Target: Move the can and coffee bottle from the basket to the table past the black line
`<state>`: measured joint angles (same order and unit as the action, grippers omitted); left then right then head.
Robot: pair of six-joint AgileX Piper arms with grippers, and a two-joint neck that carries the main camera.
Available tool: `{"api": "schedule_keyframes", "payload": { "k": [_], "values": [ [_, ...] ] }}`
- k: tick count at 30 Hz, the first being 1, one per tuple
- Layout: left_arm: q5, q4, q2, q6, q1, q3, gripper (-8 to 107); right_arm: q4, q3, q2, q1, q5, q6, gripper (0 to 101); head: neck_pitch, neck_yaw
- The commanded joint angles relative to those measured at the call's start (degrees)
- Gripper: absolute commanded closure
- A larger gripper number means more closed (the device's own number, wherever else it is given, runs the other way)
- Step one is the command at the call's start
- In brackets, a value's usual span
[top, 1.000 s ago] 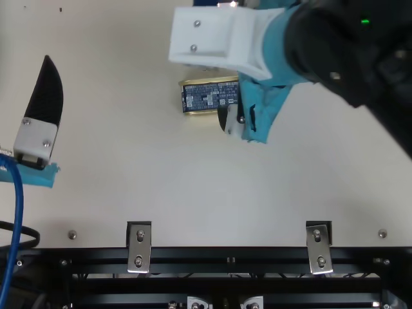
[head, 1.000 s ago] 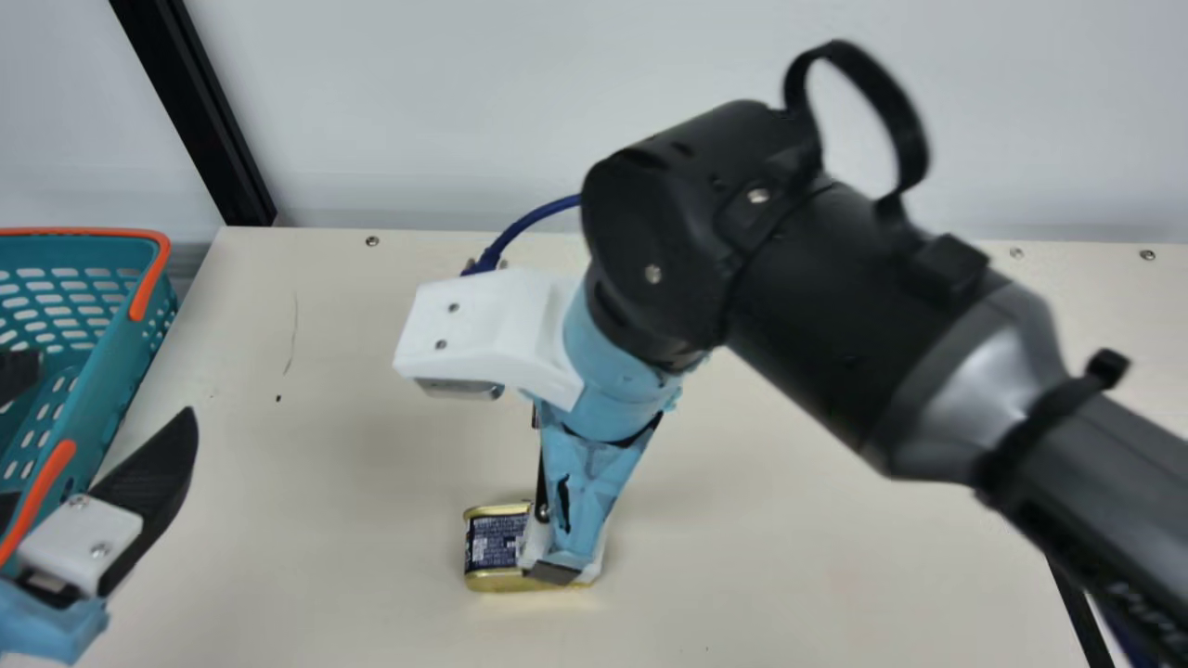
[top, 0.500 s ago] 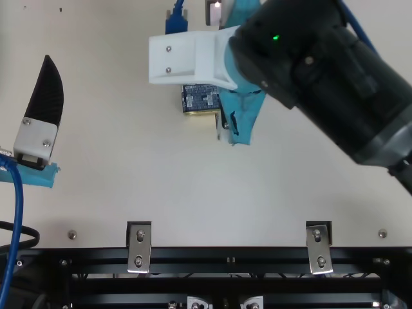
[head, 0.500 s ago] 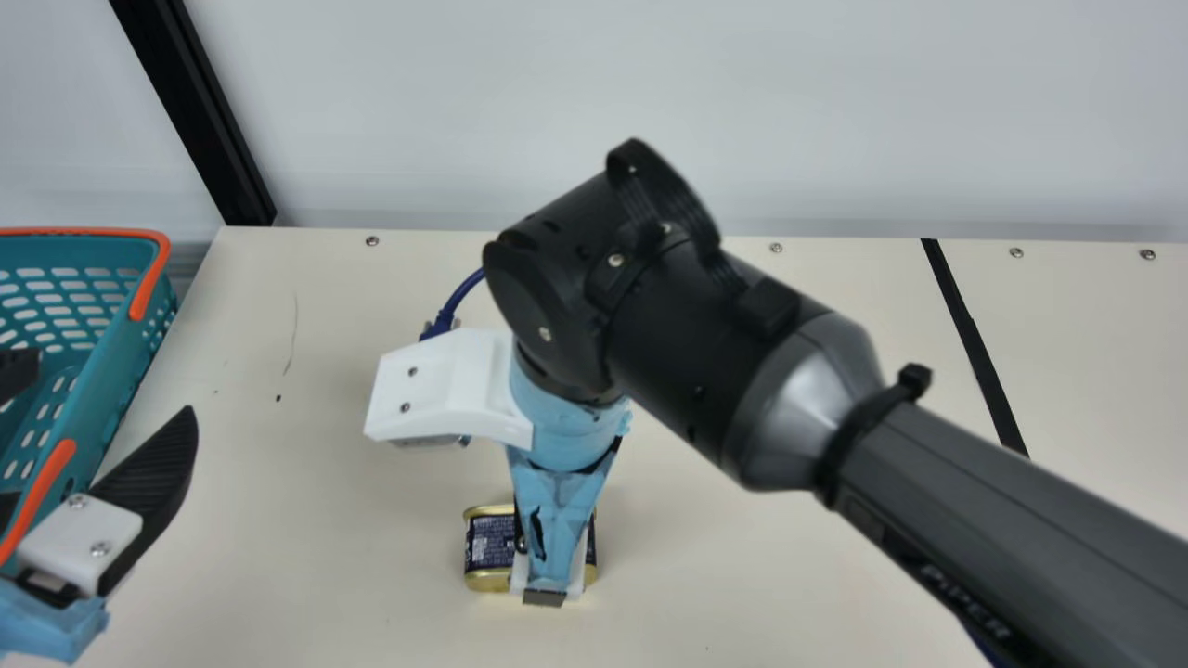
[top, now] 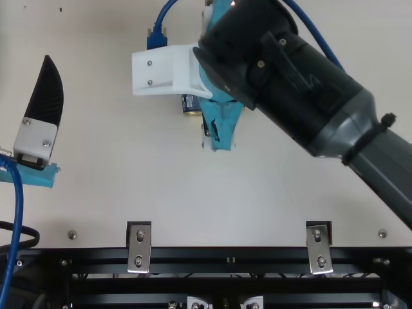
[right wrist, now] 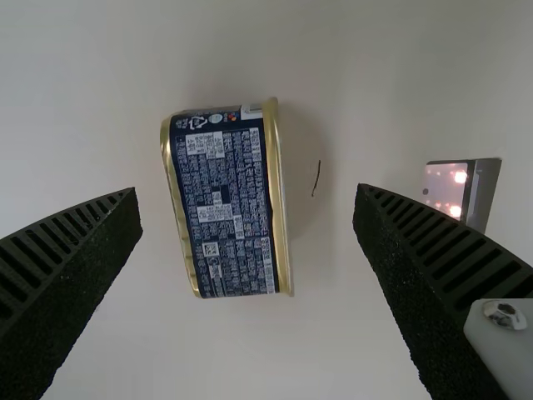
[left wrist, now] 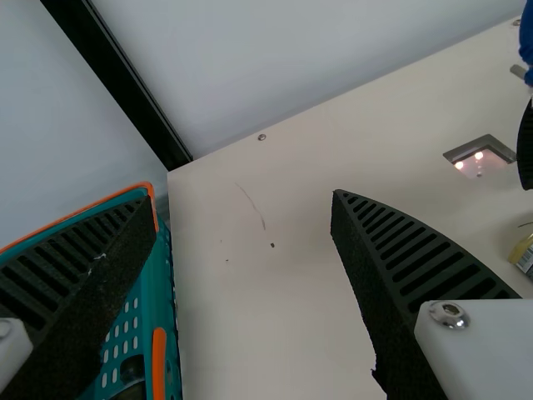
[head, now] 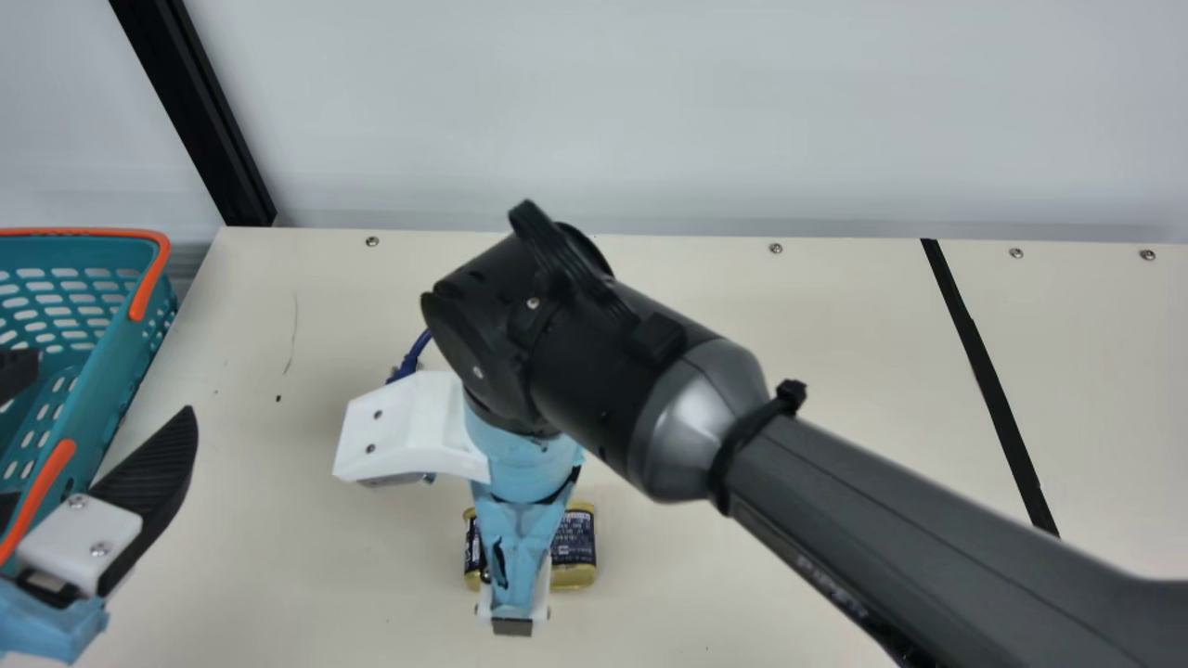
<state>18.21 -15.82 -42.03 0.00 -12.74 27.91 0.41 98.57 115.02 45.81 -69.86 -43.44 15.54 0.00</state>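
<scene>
Behind the cream table (head: 742, 399) there is a pale wall (head: 650, 111), and a black post (head: 190, 111) stands at the left in the main view. The can (right wrist: 223, 200) is on the table, on the same side of the black line (head: 979, 362) as the basket (head: 111, 362); it has a dark blue label and a gold rim along each long side. Directly above the can is the right gripper (head: 520, 547), which points down and in the main view covers the middle part of it. Its two ribbed fingers (right wrist: 441, 242) are spread widely, one at each side of the can in the right wrist view, and they grip nothing. Beside the can there is a short thin dark mark (right wrist: 316, 178), and near it a small shiny metal piece (right wrist: 448, 187), which I cannot name exactly. To the left of the can, well apart, is the left gripper (head: 113, 382), also with its fingers widely separated and with nothing held between them; in the main view one finger overlaps the basket. The basket, turquoise with orange on its rim, is farther to the left of the can. Something dark (left wrist: 132, 367) shows at its wall, too hidden to recognise. The black line runs well to the right of the can, partly behind the right arm (head: 891, 520). On the robot's side of the can, a black rail (top: 193, 256) with two metal brackets (top: 139, 244) goes along the table edge.
</scene>
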Motion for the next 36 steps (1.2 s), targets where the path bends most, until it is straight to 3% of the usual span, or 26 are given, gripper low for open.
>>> {"api": "schedule_keyframes", "payload": {
  "k": [1,7,14,15,16,17,25,36],
  "values": [
    [0.0,0.0,0.0,0.0,0.0,0.0,9,0.39,0.37,0.66,0.08,-0.04,0.16,0,-0.06,-0.57],
    [0.0,0.0,0.0,0.0,0.0,0.0,9,0.47,0.94,2.41,0.13,-0.04,0.58,0,-0.06,-0.57],
    [0.0,0.0,0.0,0.0,0.0,0.0,9,0.04,-1.35,3.02,-0.17,1.53,1.08,0,-0.06,-0.57],
    [0.0,0.0,0.0,0.0,0.0,0.0,9,-0.05,-1.7,3.0,-0.22,1.72,1.21,20,-0.06,-0.57],
    [0.0,0.0,0.0,0.0,0.0,0.0,9,-0.11,-2.03,2.92,-0.31,1.97,1.39,74,-0.06,-0.57],
    [0.0,0.0,0.0,0.0,0.0,0.0,9,-0.16,-2.3,2.82,-0.41,2.18,1.58,101,-0.06,-0.57],
    [0.0,0.0,0.0,0.0,0.0,0.0,9,-0.05,-3.74,-0.24,-1.51,3.1,4.18,101,-0.06,-0.57],
    [0.0,0.0,0.0,0.0,0.0,0.0,9,2.09,-4.82,-6.71,-7.22,0.39,11.29,101,0.21,-5.21]
  ]
}}
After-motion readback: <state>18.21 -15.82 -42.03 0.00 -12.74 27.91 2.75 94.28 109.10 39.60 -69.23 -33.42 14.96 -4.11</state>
